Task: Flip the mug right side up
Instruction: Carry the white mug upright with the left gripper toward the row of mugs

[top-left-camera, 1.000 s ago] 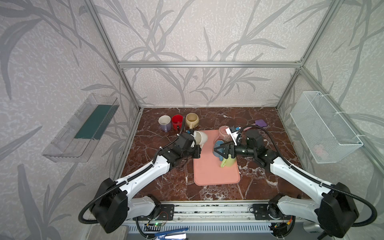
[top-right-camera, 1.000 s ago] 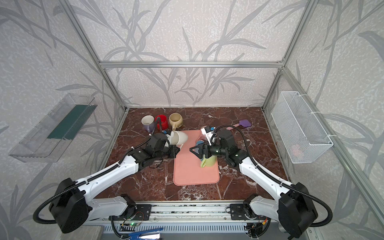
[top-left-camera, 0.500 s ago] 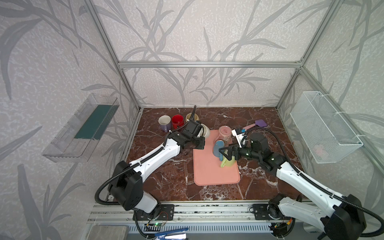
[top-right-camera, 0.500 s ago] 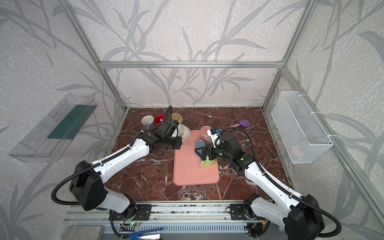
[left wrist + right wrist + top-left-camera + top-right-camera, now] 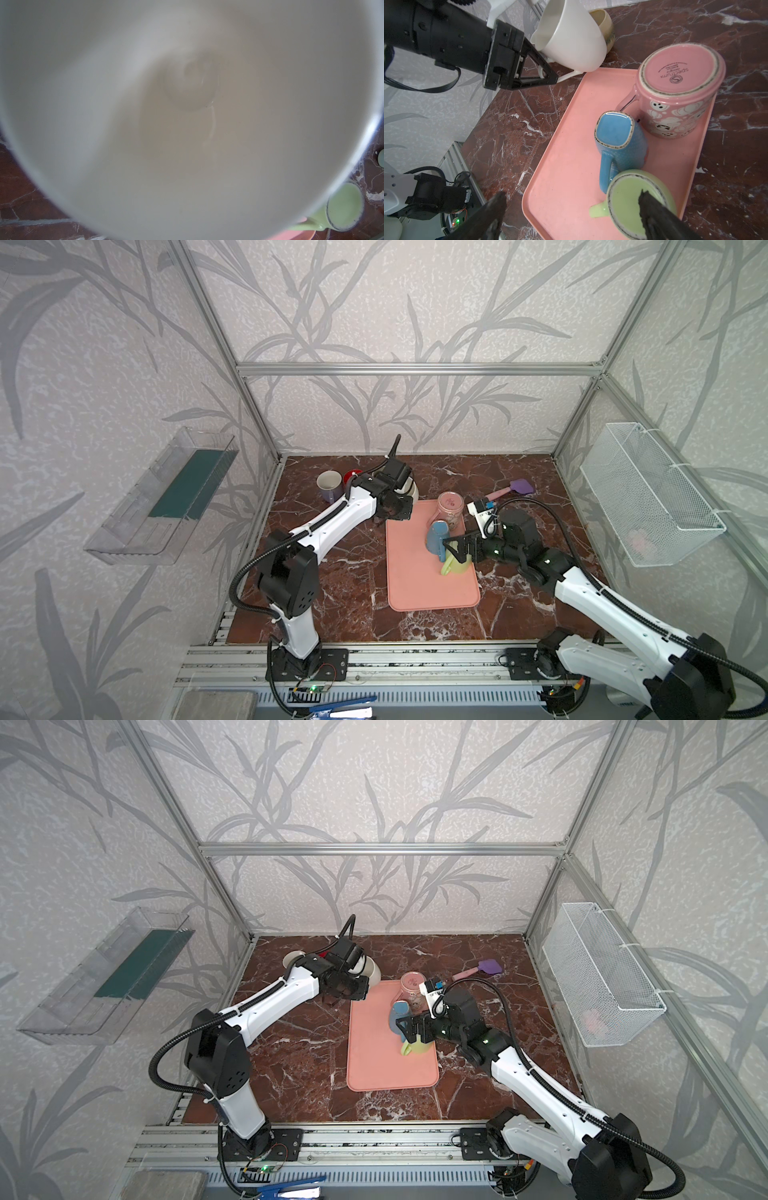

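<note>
A white mug (image 5: 571, 41) hangs tilted just off the back left corner of the pink tray (image 5: 560, 166), its mouth turned up toward the left arm. My left gripper (image 5: 548, 76) is shut on its handle. The mug's pale inside (image 5: 187, 104) fills the left wrist view. In both top views the white mug (image 5: 409, 489) (image 5: 372, 971) sits behind the left gripper (image 5: 399, 510). My right gripper (image 5: 571, 194) stands open over the tray, one finger above the green mug (image 5: 629, 199), holding nothing. A blue mug (image 5: 614, 128) and a pink mug (image 5: 679, 70) stand upside down beside it.
A beige mug (image 5: 604, 22) stands right behind the white one. A grey-purple mug (image 5: 329, 486) and a red mug (image 5: 353, 475) stand at the back left. A purple spatula (image 5: 515, 488) lies back right. A wire basket (image 5: 648, 497) and a clear shelf (image 5: 166, 493) hang on the side walls.
The left arm has carried the white mug back, off the tray's edge toward the row of mugs. The right gripper has opened wider and drawn back a little to the right.
</note>
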### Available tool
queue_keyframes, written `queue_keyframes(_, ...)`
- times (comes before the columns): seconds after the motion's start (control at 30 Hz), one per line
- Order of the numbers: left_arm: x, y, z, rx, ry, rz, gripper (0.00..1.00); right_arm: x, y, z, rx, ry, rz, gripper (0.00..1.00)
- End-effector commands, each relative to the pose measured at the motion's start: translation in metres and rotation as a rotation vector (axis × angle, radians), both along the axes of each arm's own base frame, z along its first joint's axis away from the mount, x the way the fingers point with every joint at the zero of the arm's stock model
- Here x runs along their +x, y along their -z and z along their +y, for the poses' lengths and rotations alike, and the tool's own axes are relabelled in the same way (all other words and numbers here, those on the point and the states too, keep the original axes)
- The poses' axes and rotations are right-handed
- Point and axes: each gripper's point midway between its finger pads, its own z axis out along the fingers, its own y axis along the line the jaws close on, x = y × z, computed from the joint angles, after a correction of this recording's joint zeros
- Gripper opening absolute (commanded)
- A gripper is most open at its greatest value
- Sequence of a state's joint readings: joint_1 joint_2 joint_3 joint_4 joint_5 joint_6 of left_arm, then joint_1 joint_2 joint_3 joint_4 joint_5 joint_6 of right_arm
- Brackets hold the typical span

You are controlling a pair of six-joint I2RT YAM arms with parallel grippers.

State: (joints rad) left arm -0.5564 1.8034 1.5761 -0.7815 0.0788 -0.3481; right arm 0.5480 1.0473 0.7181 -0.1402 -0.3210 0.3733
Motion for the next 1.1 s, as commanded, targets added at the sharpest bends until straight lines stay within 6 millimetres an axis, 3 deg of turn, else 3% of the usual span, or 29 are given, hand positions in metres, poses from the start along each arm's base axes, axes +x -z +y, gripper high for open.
queue_keyframes(0.0, 0.014, -0.013, -0.003, 0.019, 0.02, -0.027, 0.0, 0.0, -0.001, -0.004, -0.008, 0.013, -0.015, 0.98)
queue_keyframes(0.37, 0.05, 0.008, -0.012, 0.111, 0.005, 0.061, 0.0, -0.001, 0.003, -0.007, -0.016, 0.025, -0.015, 0.98)
queue_keyframes(0.77, 0.09, 0.021, -0.007, 0.251, -0.022, 0.043, 0.0, -0.001, 0.008, -0.006, -0.013, 0.019, 0.0, 0.98)
queue_keyframes(1.07, 0.104, 0.035, -0.014, 0.222, -0.003, 0.06, 0.0, -0.001, 0.011, -0.004, -0.009, 0.016, 0.009, 0.98)
